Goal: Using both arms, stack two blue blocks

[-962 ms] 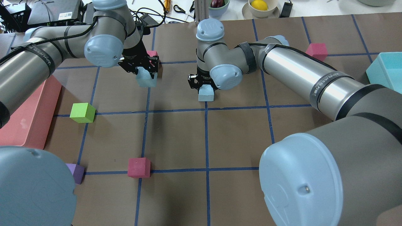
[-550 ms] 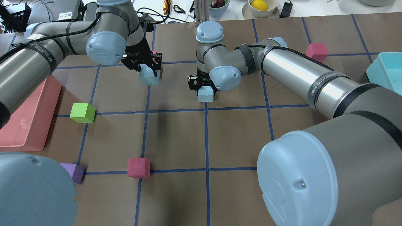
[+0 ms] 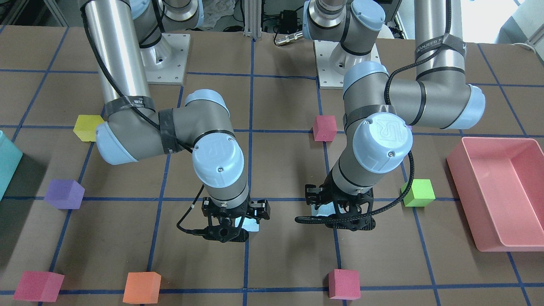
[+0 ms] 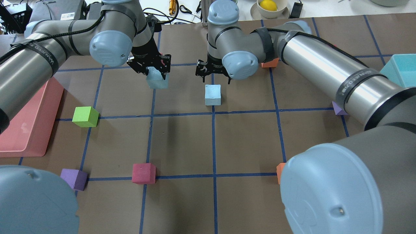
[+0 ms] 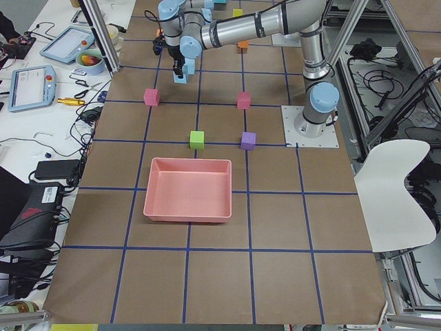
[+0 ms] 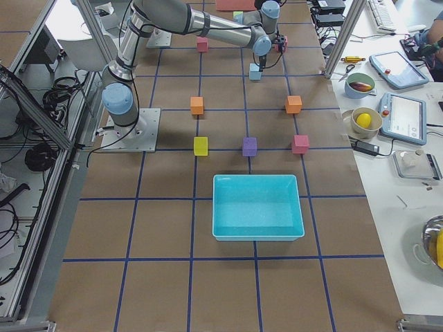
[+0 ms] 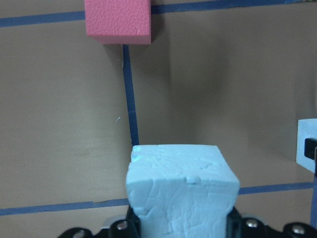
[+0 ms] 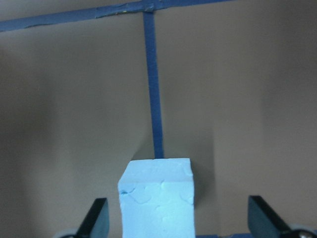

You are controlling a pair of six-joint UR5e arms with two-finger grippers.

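Showed, nearest, a purple, a red and an orange cube [image 4: 85, 116] on the brown table [image 4: 247, 143]. Farther in, found the loose block [image 4: 213, 95] flat on the table, just beside a blue tape line [image 4: 213, 139]. Placed the right gripper [image 4: 214, 77] above that block, fingers [image 8: 97, 218] spread wide, clear of both sides, gripping nothing. About level with it, toward the robot's left, caught the left gripper [image 4: 157, 72] clenched on the held block [image 4: 158, 83], lifted off the table. Showed the two blocks apart, unstacked.
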